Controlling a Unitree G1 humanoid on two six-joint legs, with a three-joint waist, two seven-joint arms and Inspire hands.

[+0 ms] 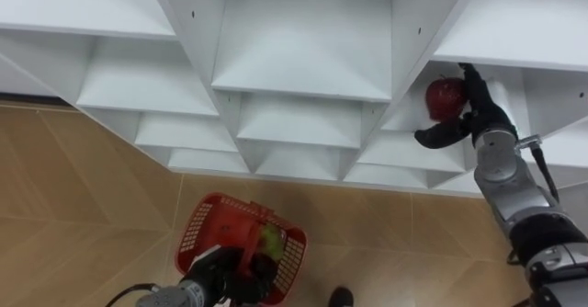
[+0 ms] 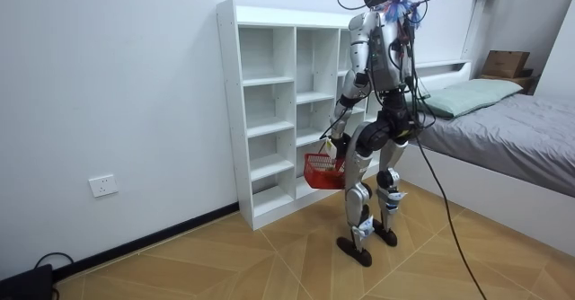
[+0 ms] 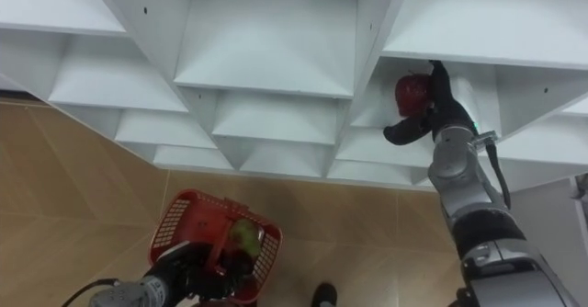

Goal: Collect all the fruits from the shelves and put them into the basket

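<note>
**A:** L eye view, what's by the R hand?
**B:** Red apple (image 1: 445, 98), round, glossy, in a closet (image 1: 303, 59) cell at upper right. My R hand (image 1: 480, 114) is open around it, fingers over the top, thumb under.
**A:** Other hand?
**B:** My L hand (image 1: 228, 272) is clenched on the basket (image 1: 196, 222) handle, low centre. A green-yellow fruit (image 1: 271, 243) lies inside.
**A:** Room view?
**B:** I stand facing the white closet, knees bent, red basket by my thighs, close to the shelves. Wood floor (image 2: 225, 264), white wall (image 2: 108, 84), bed (image 2: 512, 129) near me on the room view's right.
**A:** R eye view, edges?
**B:** Apple sits close to the cell's left divider (image 3: 367, 31). Floor lies open betw. basket & closet base.
</note>
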